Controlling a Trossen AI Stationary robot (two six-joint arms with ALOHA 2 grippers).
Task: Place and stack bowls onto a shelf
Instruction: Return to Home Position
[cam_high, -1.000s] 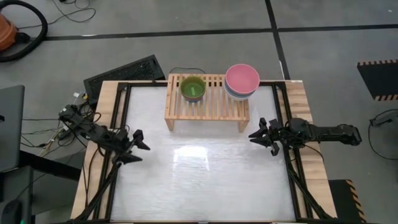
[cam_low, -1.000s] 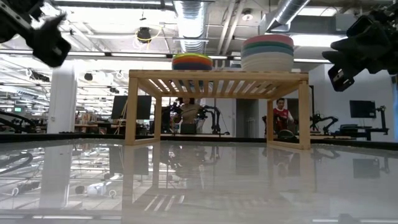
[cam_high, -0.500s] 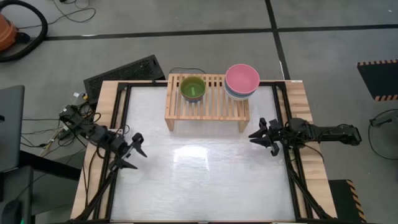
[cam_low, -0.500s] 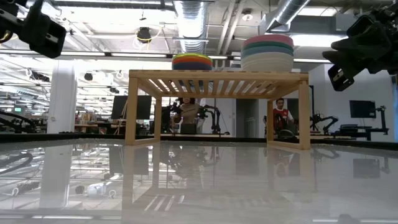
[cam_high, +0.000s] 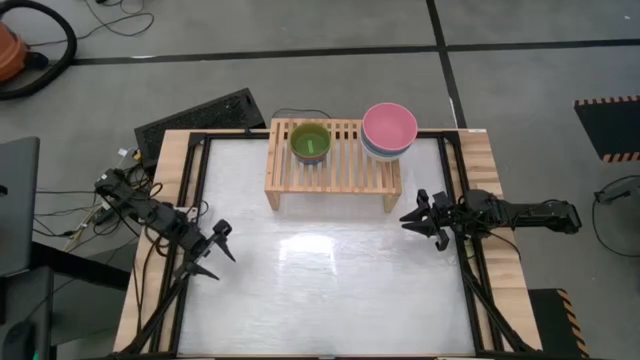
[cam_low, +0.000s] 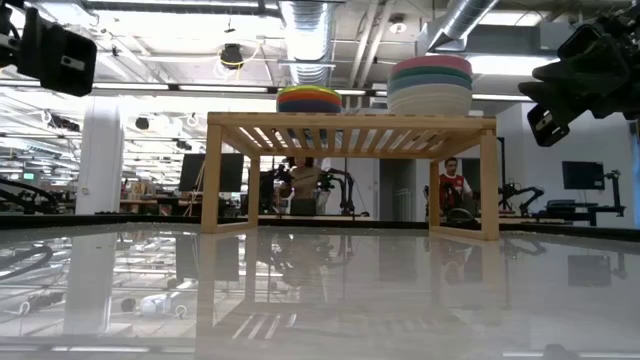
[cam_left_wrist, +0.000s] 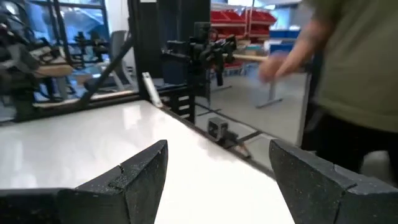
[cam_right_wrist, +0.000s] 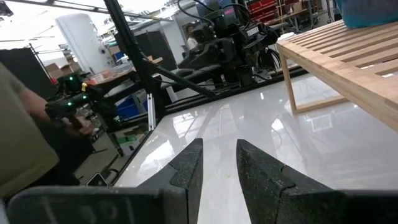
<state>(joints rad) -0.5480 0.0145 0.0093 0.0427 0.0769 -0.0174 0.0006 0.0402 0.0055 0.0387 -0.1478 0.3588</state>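
High view: the shelf (cam_high: 332, 175) carries 2 stacks, one topped by the lime bowl (cam_high: 310, 142) and the other by the pink bowl (cam_high: 389, 127). The left gripper (cam_high: 218, 252) hangs over the table (cam_high: 320, 300), well apart from the shelf, which lies off to one side of its fingertips. The right gripper (cam_high: 410, 221) is nearer, with the shelf's pink-bowl end just off to the side of its fingertips.

Low view: both stacks sit level on the slats. Both grippers ride high, clear of the tabletop.

Left wrist view: the fingers (cam_left_wrist: 134, 186) are spread wide with nothing between them. Past them is the table edge, and a person (cam_left_wrist: 354, 68) stands close beyond it.

Right wrist view: the fingers (cam_right_wrist: 186, 171) are parted by a narrow gap and hold nothing. The shelf's leg and slats lie ahead and to one side.

The stacking looks finished — only the retreat home remains. To do it well, each arm should draw straight back from the shelf, with height kept and no sweep toward the stacks. The left arm should go gently — someone is near that edge.
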